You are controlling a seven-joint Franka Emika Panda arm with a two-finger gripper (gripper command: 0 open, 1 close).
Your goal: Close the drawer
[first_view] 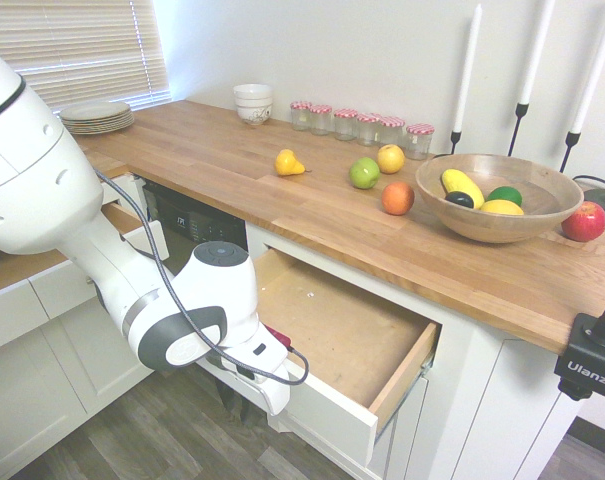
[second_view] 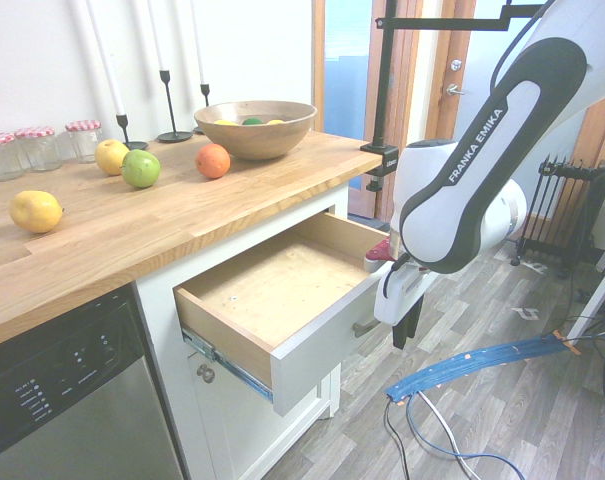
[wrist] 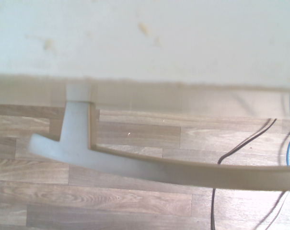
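Observation:
The drawer (first_view: 332,330) stands pulled far out under the wooden countertop (first_view: 232,160), its bare-wood inside empty. Its white front panel (second_view: 317,345) carries a curved silver handle (second_view: 367,325). My gripper (second_view: 406,325) hangs fingers down right against the outer face of the front panel, beside the handle, and looks open with nothing held. From the other side the arm's wrist hides the far end of the panel, and the gripper (first_view: 232,398) shows as dark fingers below it. The wrist view shows the white front panel (wrist: 145,43) and the blurred handle (wrist: 135,167) close up over wood flooring.
A dishwasher (second_view: 52,400) sits beside the drawer. On the countertop are a wooden fruit bowl (first_view: 497,195), loose fruit (first_view: 364,173), glass jars (first_view: 360,124), candlesticks (first_view: 464,75), stacked plates (first_view: 94,116) and bowls (first_view: 253,103). A clamp (first_view: 590,360) grips the counter edge.

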